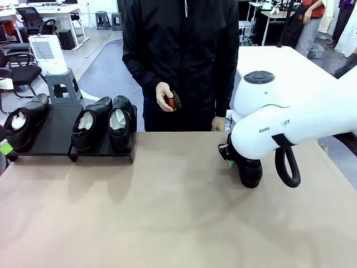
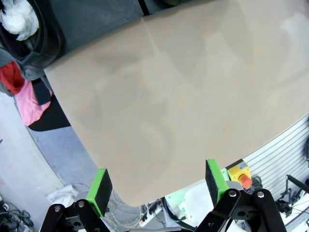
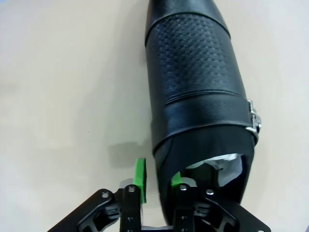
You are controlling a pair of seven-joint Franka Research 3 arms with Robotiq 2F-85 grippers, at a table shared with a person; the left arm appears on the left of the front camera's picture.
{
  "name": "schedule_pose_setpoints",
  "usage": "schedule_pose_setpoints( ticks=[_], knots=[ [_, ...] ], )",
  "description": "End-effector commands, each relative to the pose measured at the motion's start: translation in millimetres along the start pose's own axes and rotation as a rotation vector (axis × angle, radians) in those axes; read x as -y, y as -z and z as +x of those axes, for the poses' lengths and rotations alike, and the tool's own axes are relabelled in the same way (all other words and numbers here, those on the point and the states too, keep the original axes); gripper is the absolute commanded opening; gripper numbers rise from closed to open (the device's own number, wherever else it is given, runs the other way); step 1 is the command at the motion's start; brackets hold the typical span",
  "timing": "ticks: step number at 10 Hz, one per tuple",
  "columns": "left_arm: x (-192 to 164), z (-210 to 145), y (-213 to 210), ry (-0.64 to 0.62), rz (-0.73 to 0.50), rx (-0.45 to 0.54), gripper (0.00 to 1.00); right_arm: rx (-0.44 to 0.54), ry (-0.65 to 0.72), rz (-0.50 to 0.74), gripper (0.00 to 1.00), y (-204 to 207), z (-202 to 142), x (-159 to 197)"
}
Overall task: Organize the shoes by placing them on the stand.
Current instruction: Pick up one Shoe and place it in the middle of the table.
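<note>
Three glossy black shoes with white paper inside stand on the black stand [image 1: 53, 137]: one at its left end [image 1: 22, 124] and two side by side at its right end [image 1: 89, 127] [image 1: 120, 124]. The last shoe [image 1: 249, 168] [image 3: 198, 82] lies on the tan table below my right arm. My right gripper [image 1: 231, 156] [image 3: 158, 182] is closing on this shoe's side wall at the opening, one green pad inside and one outside. My left gripper [image 2: 157, 186] hangs open over the table's corner, holding nothing. A shoe on the stand [image 2: 34, 34] shows at the top left of the left wrist view.
A person in black stands at the far edge and holds a small reddish-brown brush [image 1: 174, 101] in one hand. The other hand [image 1: 218, 124] rests by the table edge, close behind my right arm. The tan table [image 1: 167, 212] spreads wide between the stand and the shoe.
</note>
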State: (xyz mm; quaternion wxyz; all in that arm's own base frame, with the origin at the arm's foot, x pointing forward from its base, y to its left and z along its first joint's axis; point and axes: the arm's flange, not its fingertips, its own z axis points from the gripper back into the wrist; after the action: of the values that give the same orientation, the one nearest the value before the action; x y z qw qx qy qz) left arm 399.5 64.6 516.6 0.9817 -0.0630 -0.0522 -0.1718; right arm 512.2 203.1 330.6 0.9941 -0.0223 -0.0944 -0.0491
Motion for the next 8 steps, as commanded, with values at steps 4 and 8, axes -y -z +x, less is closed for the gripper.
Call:
schedule_pose_setpoints(
  ticks=[4, 8],
  knots=[
    [0, -4, 2, -0.003, -0.011, 0.006, 1.00, -0.001, 0.029, -0.008, 0.00, -3, 4, -4],
    [0, -4, 2, -0.003, -0.011, 0.006, 1.00, -0.012, 0.135, 0.011, 0.00, -65, -23, -13]
  ],
)
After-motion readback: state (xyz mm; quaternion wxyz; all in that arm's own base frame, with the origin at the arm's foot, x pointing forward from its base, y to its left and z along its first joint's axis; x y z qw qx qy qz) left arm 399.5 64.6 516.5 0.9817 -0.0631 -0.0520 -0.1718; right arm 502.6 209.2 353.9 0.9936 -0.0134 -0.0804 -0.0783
